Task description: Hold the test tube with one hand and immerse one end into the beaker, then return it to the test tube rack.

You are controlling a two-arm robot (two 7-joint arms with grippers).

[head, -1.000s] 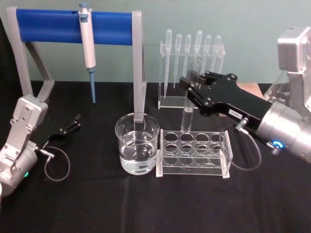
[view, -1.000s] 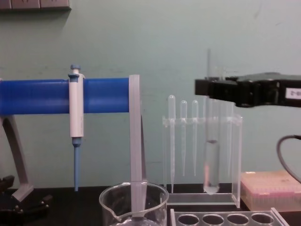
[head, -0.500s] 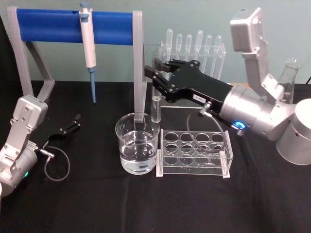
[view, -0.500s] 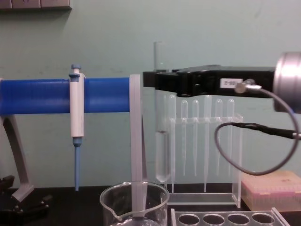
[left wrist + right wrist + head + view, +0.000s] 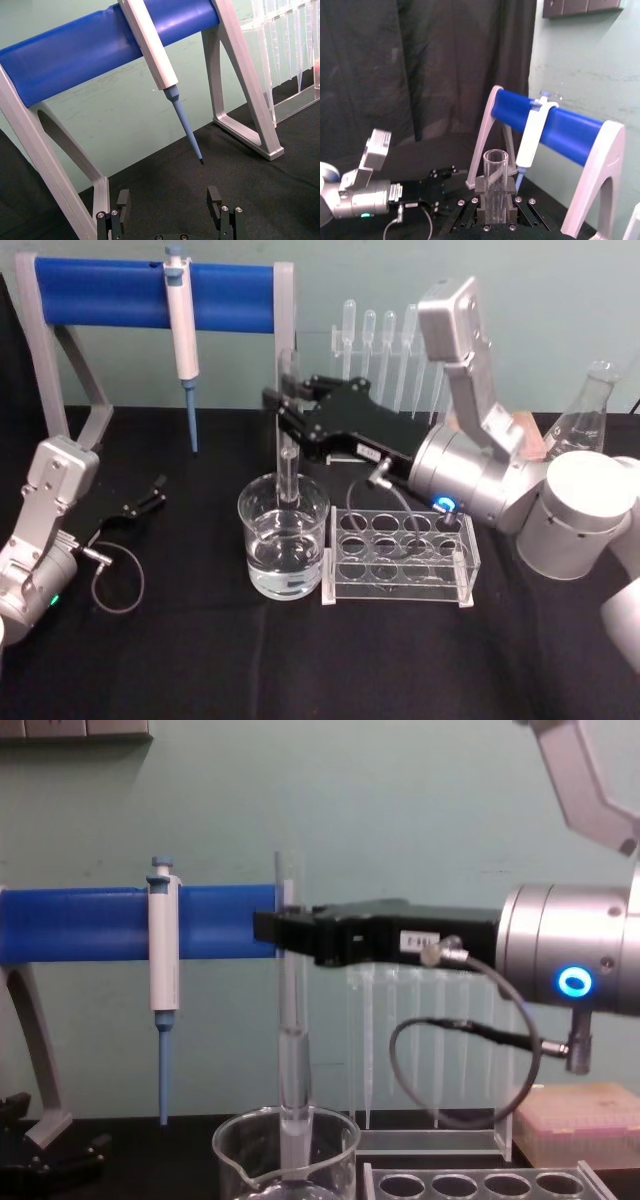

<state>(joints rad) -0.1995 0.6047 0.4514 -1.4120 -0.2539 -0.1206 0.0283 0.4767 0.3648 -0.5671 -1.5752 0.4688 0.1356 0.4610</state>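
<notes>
Right pincer (image 5: pixel 285 412) clamps the clear glass test tube (image 5: pixel 287 472) upright, rounded end just inside the wide water-filled glass beaker (image 5: pixel 258 552). Lower it straight and slowly, clear of the wall. Left pincer (image 5: pixel 150 495) lies parked, open.

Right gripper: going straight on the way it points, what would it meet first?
Probably the pipettor on the blue bar: the right wrist view shows it just beyond the test tube in the right gripper. Depth is unclear, so it might pass in front.
</notes>
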